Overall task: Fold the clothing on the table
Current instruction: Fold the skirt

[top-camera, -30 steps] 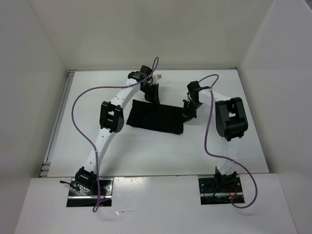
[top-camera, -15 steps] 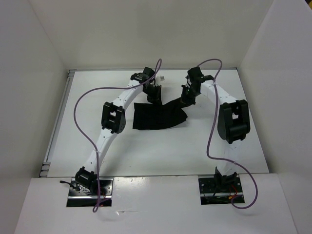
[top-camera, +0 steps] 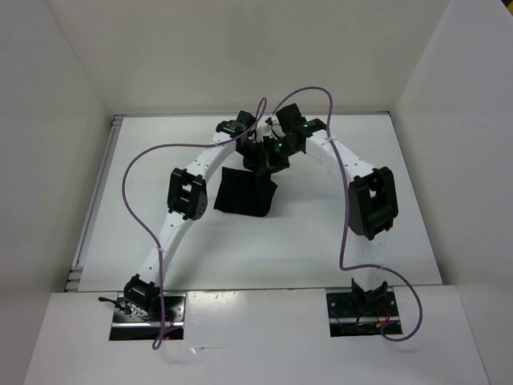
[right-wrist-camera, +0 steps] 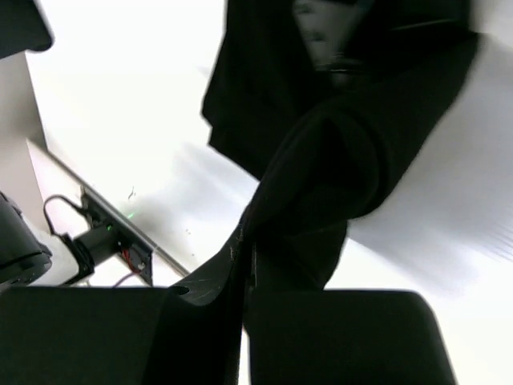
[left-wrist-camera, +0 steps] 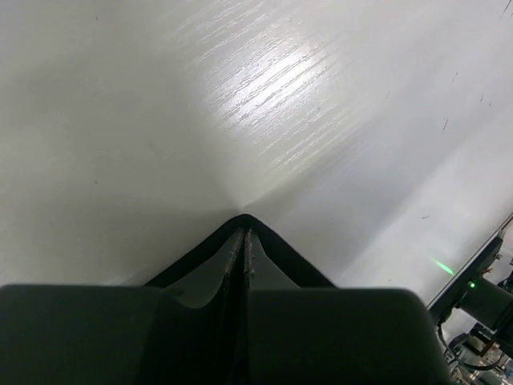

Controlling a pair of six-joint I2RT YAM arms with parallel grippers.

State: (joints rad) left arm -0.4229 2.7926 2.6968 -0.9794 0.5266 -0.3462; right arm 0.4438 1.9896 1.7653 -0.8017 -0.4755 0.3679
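**Left tool**: the jaws are pressed together, with only a hairline seam between the fingertips. A thin dark fabric edge rims the tips, so this tool pinches the clothing at its far edge.

**Right tool**: it is likewise clamped tight. Its fingers grip a bunched fold of the same black garment, which runs from the tips into the draped mass beyond.

**Position:** the two tools stand just beside each other, nearly touching, above the far middle of the table.

**Clothing:** the fabric is plain black wherever it shows. It is doubled over into a narrow, roughly square panel. Its far edge is drawn up to the tools. The rest lies on the table just nearer than the tools, between the two arms.

**Surroundings:**
- The table is glossy white, with a metal rail along its left side.
- White walls enclose it on the left, far and right sides.
- A purple cable loops along each arm.
- A small green light glows on dark hardware at the lower right of the left wrist view. The writing on that hardware is too small to read.
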